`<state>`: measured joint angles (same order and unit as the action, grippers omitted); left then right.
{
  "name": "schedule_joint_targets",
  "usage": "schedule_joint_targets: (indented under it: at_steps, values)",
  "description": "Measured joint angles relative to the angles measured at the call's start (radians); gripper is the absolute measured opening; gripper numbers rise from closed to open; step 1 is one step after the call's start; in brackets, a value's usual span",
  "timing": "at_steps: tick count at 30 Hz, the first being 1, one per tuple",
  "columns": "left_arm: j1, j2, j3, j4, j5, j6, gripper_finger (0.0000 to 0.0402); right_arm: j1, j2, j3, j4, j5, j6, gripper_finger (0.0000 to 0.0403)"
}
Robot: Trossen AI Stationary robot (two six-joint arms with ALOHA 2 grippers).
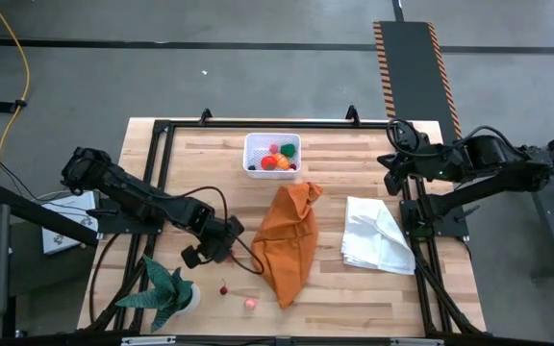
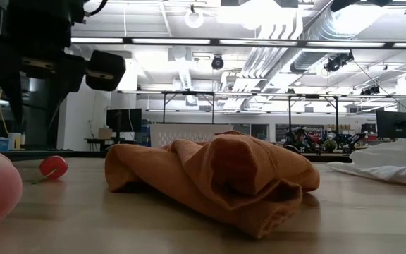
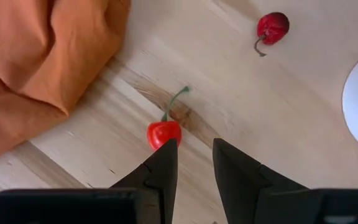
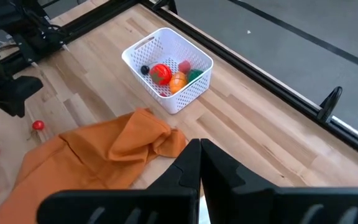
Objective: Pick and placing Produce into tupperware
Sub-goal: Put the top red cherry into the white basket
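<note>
A red cherry (image 3: 164, 133) is lying on the tabletop (image 3: 278, 106) beside the orange cloth (image 3: 42, 56), its green stem pointing toward one o'clock in the left wrist view. The left claw (image 3: 191, 155) is hovering over it, slightly spread and pinching nothing. The right claw (image 4: 199, 163) is waiting pressed together near the white cloth (image 1: 378, 235); the tub (image 1: 272, 154) is holding red, orange and green pieces.

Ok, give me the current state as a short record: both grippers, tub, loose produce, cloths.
left gripper: open, just above the table, one finger beside a small red cherry, nothing held
right gripper: shut, empty, waiting at the table's right edge
tub: far side of the table, holds several red, orange, green and dark pieces
loose produce: bright red cherry, dark red cherry, pink piece
orange cloth: crumpled, centre
white cloth: right of it
</note>
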<state>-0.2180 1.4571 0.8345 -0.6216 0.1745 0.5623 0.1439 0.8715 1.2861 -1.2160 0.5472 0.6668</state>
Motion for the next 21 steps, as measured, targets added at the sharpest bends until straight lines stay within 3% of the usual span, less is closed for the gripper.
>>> schedule_joint_targets:
  at_steps: [21]
  values:
    - [0.002, 0.048, 0.0, 0.023, -0.005, 0.021, 0.0101, 0.0, 0.0, -0.001, -0.007, 0.002, 0.007, 0.0]
